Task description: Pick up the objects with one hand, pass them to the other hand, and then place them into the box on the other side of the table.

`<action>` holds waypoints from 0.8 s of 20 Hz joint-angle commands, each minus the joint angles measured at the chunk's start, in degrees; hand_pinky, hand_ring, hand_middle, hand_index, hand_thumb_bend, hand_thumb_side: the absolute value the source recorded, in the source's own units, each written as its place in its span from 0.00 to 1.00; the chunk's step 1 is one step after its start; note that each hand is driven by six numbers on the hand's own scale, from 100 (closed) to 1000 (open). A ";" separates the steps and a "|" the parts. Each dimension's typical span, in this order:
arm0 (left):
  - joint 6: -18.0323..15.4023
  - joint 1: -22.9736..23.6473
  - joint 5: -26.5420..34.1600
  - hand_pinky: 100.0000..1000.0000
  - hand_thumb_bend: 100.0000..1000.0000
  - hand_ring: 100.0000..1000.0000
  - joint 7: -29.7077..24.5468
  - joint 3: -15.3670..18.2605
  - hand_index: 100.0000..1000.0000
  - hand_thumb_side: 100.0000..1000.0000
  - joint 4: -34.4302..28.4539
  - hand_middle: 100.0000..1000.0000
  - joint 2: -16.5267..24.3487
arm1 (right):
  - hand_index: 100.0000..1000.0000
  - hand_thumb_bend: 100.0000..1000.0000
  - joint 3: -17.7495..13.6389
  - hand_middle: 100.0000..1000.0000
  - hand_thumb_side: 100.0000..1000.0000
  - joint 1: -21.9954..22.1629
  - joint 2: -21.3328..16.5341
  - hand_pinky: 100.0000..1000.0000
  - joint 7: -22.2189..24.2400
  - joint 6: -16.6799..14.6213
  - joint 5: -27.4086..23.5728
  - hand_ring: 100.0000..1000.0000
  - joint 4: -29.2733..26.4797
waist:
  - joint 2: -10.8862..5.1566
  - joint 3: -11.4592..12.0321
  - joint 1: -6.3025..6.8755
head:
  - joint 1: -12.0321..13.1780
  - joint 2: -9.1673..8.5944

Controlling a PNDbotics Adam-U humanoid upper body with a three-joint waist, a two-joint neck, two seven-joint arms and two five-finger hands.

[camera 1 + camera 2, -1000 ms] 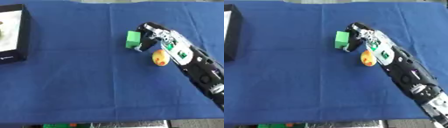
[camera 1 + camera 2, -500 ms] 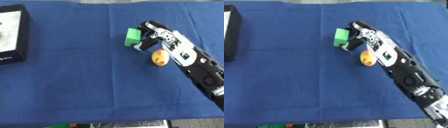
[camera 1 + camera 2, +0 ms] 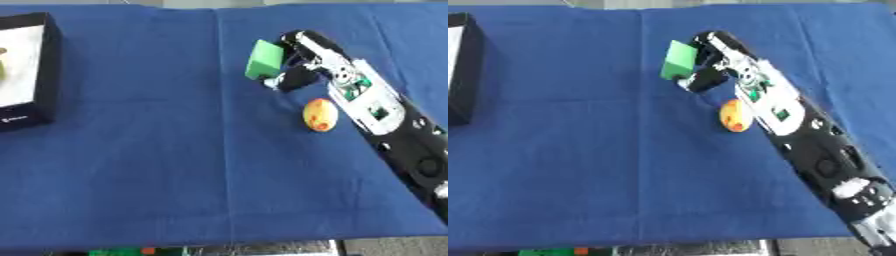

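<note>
A green block (image 3: 263,60) is held at the end of my right hand (image 3: 304,55), whose fingers and thumb are curled round it; the block is tilted and seems lifted off the blue cloth. My right arm runs in from the lower right. A small orange and yellow fruit-like ball (image 3: 319,114) lies on the cloth just left of the forearm. The black box (image 3: 45,65) with a white inside stands at the far left edge, with something yellowish in it. My left hand shows in no view.
The blue cloth (image 3: 157,165) covers the table, with a fold line running down its middle. The table's front edge shows at the bottom, with small coloured bits below it.
My right hand has closed on the green block and raised it slightly up and to the left. The orange ball has stayed where it was.
</note>
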 commanded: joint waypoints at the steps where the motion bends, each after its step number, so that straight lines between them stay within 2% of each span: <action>1: 0.10 -2.70 0.22 0.75 0.12 0.73 -2.75 -1.23 0.67 0.55 -2.93 0.73 3.40 | 0.50 0.16 0.11 0.42 0.00 -0.59 -0.37 0.70 -2.77 -0.91 -2.40 0.65 -1.00 | -1.43 0.22 0.29 | 0.31 -0.13; 10: 0.55 -11.88 -1.44 0.74 0.18 0.73 -13.73 -8.78 0.68 0.49 -7.59 0.72 6.71 | 0.50 0.14 1.46 0.43 0.00 -0.33 1.43 0.69 -6.35 -3.39 -3.83 0.64 0.78 | -1.74 1.28 0.73 | 0.53 -0.13; 16: 1.14 -17.59 -3.68 0.74 0.19 0.73 -22.45 -14.31 0.68 0.50 -9.39 0.72 6.19 | 0.50 0.12 1.75 0.43 0.00 -0.43 2.05 0.69 -9.08 -5.09 -5.77 0.64 1.43 | -2.00 1.68 1.06 | 0.55 -0.13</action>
